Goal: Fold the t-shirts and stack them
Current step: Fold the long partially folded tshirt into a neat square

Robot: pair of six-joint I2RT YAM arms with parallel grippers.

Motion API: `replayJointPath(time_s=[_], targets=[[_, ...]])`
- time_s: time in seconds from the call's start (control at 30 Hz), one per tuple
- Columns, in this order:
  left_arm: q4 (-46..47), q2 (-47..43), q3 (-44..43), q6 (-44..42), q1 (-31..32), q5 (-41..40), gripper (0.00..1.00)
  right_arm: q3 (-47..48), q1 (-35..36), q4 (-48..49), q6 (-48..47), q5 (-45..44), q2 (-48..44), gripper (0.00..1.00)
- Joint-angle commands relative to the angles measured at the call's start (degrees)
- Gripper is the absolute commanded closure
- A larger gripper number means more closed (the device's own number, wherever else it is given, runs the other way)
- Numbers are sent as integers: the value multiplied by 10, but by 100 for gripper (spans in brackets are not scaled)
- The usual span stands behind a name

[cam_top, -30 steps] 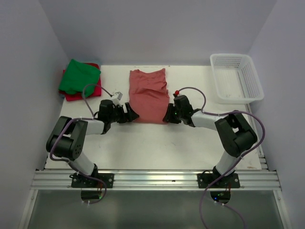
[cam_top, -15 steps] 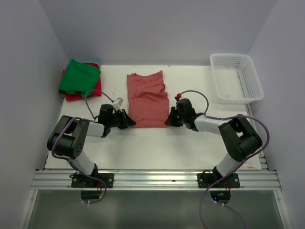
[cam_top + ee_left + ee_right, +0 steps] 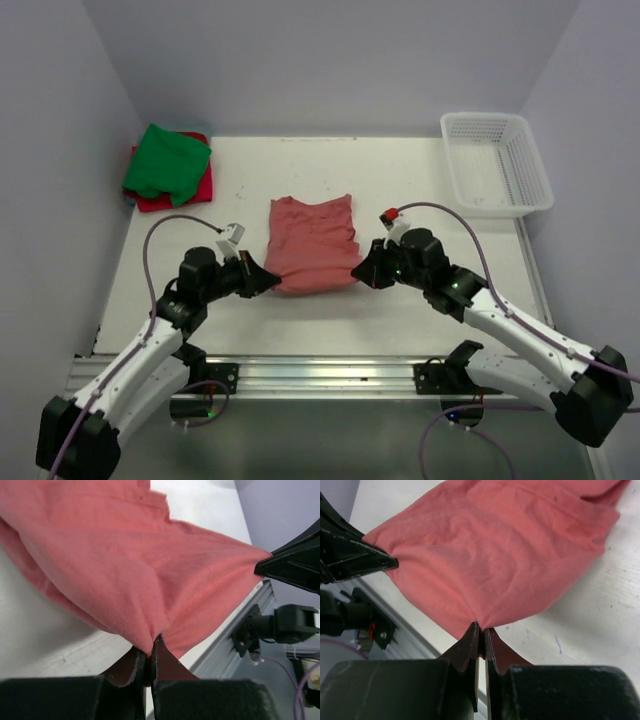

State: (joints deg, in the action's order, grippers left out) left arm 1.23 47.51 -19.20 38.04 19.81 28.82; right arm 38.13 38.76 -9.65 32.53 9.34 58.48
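Top external view: the brick-red t-shirt (image 3: 311, 243) lies mid-counter (image 3: 430, 190), its near edge strung between my two pinches. It's soft, light, limp cloth that sags and creases, so corners are the place to grab. My left gripper (image 3: 262, 283) and right gripper (image 3: 364, 275) are both clamped on fabric, arms raised and reaching inward

Both arms are raised over the table, forearms angled inward. Left gripper (image 3: 270, 285) is pinched tight on the near-left corner of the brick-red t-shirt (image 3: 310, 245). Right gripper (image 3: 360, 276) is pinched on its near-right corner.
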Motion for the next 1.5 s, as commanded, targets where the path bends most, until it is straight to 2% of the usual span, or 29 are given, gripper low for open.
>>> replayJointPath(time_s=[0.0, 0.07, 0.17, 0.3, 0.43, 0.63, 0.9, 1.0, 1.1, 1.2, 1.23, 1.27, 1.3, 1.33, 1.37, 1.4, 1.47], targets=[[-176, -112, -36, 48, 25, -40, 100, 19, 25, -111, -14, -28, -69, 100], [-222, -149, -71, 60, 29, -49, 100, 39, 29, -152, -14, -35, -98, 100], [-254, -154, -118, 57, 30, -58, 100, 66, 31, -185, -26, -42, -110, 100], [-242, -142, -147, 25, 30, -84, 100, 87, 32, -184, -58, -90, -99, 100], [-192, -103, -141, -28, 30, -153, 100, 111, 31, -145, -98, -151, -59, 100], [-75, 20, -139, -61, 26, -211, 100, 152, 25, -51, -133, -208, 73, 100], [30, 162, -180, -75, -14, -239, 100, 217, -15, 60, -140, -198, 254, 100], [53, 211, -200, -84, -26, -252, 100, 270, -25, 74, -150, -203, 325, 100], [107, 276, -212, -84, -42, -271, 100, 367, -44, 73, -143, -208, 410, 100], [180, 374, -240, -73, -59, -278, 90, 453, -59, 59, -139, -213, 528, 100], [191, 401, -254, -57, -64, -270, 73, 532, -62, 33, -138, -206, 569, 98], [225, 450, -267, -50, -71, -267, 48, 570, -66, 21, -139, -198, 601, 89], [228, 470, -294, -42, -78, -267, 24, 603, -66, 14, -138, -195, 656, 56], [228, 485, -308, -30, -82, -253, 0, 641, -67, 16, -136, -195, 669, 48], [247, 492, -319, -28, -86, -246, 0, 644, -66, 27, -135, -193, 676, 43], [255, 486, -319, -24, -86, -239, 0, 621, -66, 65, -130, -194, 666, 31], [268, 445, -307, -23, -85, -237, 0, 587, -68, 94, -129, -195, 644, 28]])
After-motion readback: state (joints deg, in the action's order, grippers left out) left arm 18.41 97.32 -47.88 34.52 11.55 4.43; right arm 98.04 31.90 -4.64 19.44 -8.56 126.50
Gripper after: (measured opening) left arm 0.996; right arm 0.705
